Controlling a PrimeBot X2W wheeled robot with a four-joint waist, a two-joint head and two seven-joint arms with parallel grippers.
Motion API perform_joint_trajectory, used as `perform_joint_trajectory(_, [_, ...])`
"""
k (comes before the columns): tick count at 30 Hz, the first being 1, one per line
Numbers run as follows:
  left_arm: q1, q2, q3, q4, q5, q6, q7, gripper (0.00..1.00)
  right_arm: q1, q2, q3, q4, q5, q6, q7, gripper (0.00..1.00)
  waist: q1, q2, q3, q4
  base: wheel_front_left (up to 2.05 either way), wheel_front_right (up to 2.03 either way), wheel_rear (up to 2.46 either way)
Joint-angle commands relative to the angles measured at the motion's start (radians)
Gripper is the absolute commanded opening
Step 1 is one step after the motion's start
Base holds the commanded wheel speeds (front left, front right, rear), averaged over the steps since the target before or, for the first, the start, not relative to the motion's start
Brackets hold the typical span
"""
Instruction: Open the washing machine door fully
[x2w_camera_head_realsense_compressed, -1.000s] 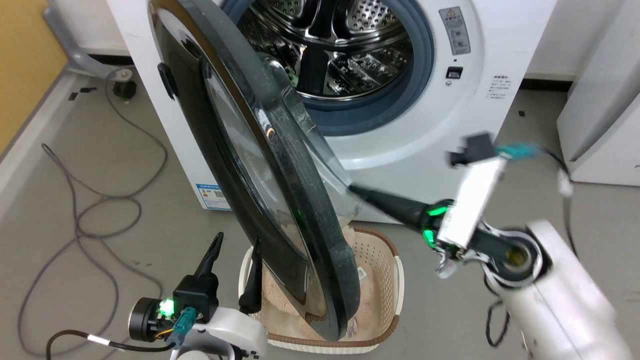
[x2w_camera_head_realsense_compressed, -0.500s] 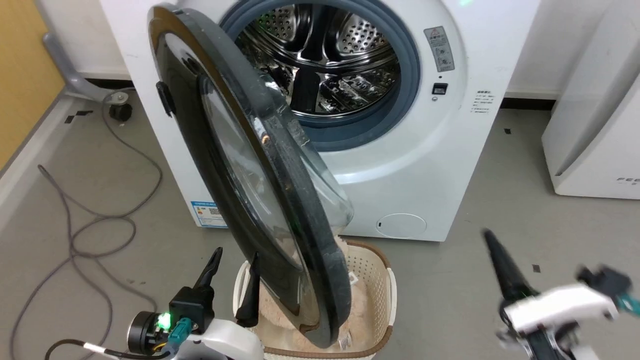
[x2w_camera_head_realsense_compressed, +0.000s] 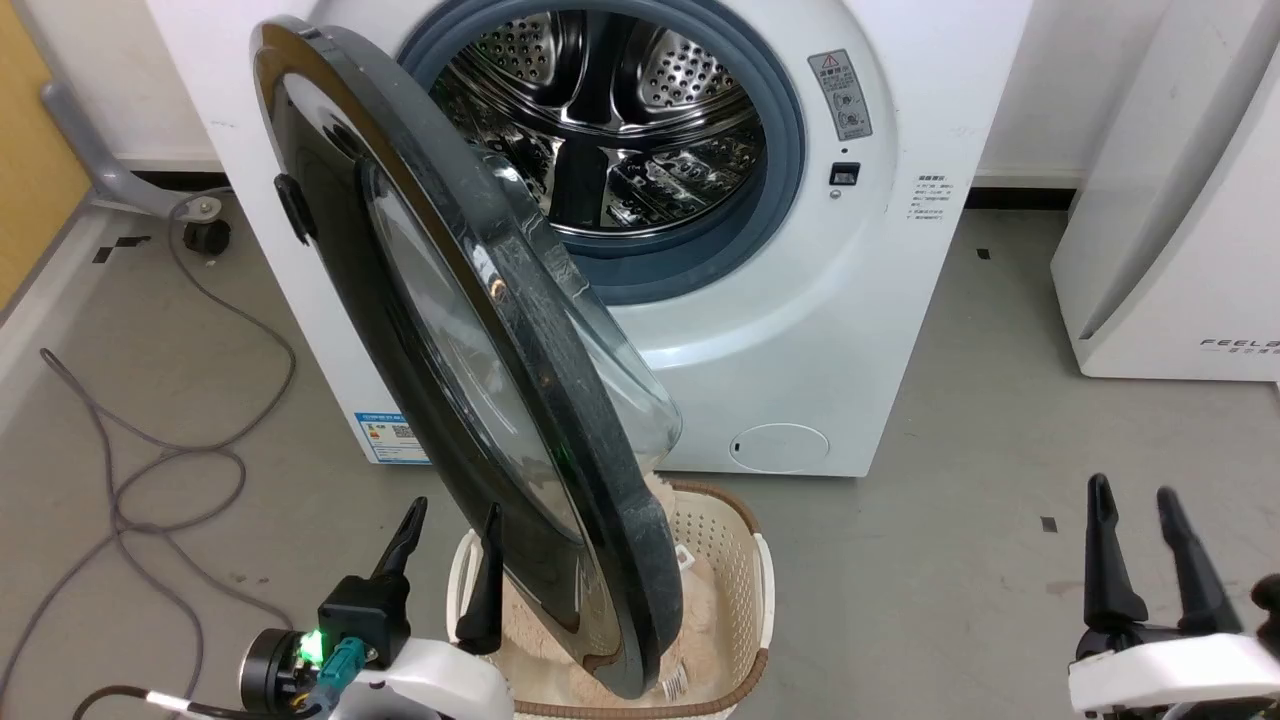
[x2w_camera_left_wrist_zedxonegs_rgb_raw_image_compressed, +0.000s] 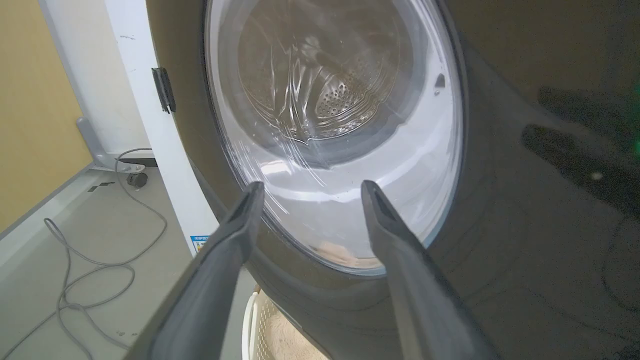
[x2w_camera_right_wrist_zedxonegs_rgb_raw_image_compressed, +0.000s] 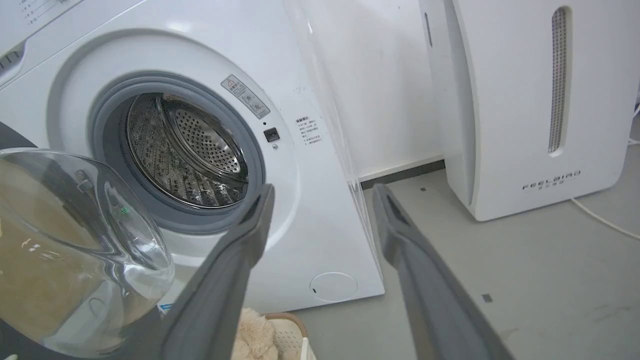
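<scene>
Head view: you have the washing machine door (x2w_camera_head_realsense_compressed: 480, 400) swung out from the washing machine (x2w_camera_head_realsense_compressed: 800, 330), hinged on the view's left. It stands angled, with its rim toward the camera and its lower edge over a cream basket (x2w_camera_head_realsense_compressed: 745, 590) holding something beige and fluffy. The drum mouth (x2w_camera_head_realsense_compressed: 610, 130) is uncovered. Your left gripper (x2w_camera_head_realsense_compressed: 453, 508) sits low left, fingers spread and empty, just beside the door's outer face; contact can't be told. Your right gripper (x2w_camera_head_realsense_compressed: 1131, 488) is low right, fingers apart, empty, well apart from the door. A grey cable (x2w_camera_head_realsense_compressed: 150, 470) lies on the floor at left.

Left wrist view: the left gripper (x2w_camera_left_wrist_zedxonegs_rgb_raw_image_compressed: 312, 185) has its fingers parted, pointing at the door's glass close up.

Right wrist view: the right gripper (x2w_camera_right_wrist_zedxonegs_rgb_raw_image_compressed: 325, 187) is spread and holds nothing. The door's glass bowl shows at left, and a white FEELBIRD appliance (x2w_camera_right_wrist_zedxonegs_rgb_raw_image_compressed: 510, 100) at right.
</scene>
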Motion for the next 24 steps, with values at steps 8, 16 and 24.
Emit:
perform_joint_trajectory(8, [0.005, 0.001, 0.014, -0.007, 0.0, 0.005, -0.005, 1.0, 0.081, 0.041, 0.01, -0.2, -0.343, -0.001, 0.035, 1.0, 0.0, 0.0, 0.007, -0.001, 0.0, 0.0, 0.0])
perform_joint_trajectory(16, [0.001, 0.001, 0.016, -0.011, 0.005, 0.003, -0.005, 1.0, 0.124, 0.043, 0.041, -0.19, -0.374, -0.001, 0.077, 1.0, 0.0, 0.0, 0.021, 0.0, 0.0, 0.0, 0.0])
perform_joint_trajectory(24, [-0.001, 0.001, 0.015, -0.016, 0.005, 0.0, -0.005, 0.0, 0.114, 0.043, 0.044, -0.13, -0.369, -0.001, 0.058, 1.0, 0.0, 0.0, 0.026, 0.003, 0.0, 0.0, 0.0])
